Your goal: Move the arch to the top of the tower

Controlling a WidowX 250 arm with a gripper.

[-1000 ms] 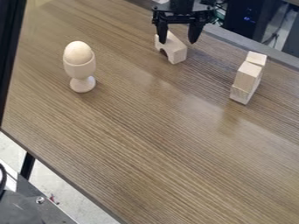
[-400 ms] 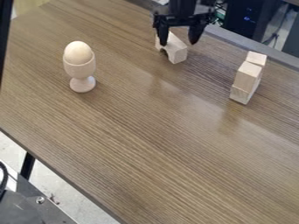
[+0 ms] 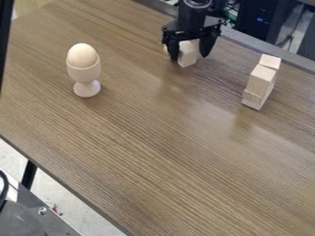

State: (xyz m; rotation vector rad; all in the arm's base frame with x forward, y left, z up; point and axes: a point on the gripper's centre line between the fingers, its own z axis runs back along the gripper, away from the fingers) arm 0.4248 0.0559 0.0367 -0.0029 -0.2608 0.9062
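My gripper (image 3: 191,57) hangs low at the top of the table, open, with one finger on either side of the pale wooden arch (image 3: 188,54). The gripper hides much of the arch, whose near end shows between the fingers. Toward the right edge stands the tower (image 3: 260,82) of light wooden blocks, a raised block on its base and another block top behind it. A wide stretch of table separates it from the gripper.
A wooden egg cup (image 3: 85,74) holding an egg (image 3: 82,56) stands upright at the left. The brown table (image 3: 148,152) has its far edge just behind the gripper, with dark equipment beyond.
My gripper has moved slightly toward the camera. The arch, tower and egg cup have stayed in place.
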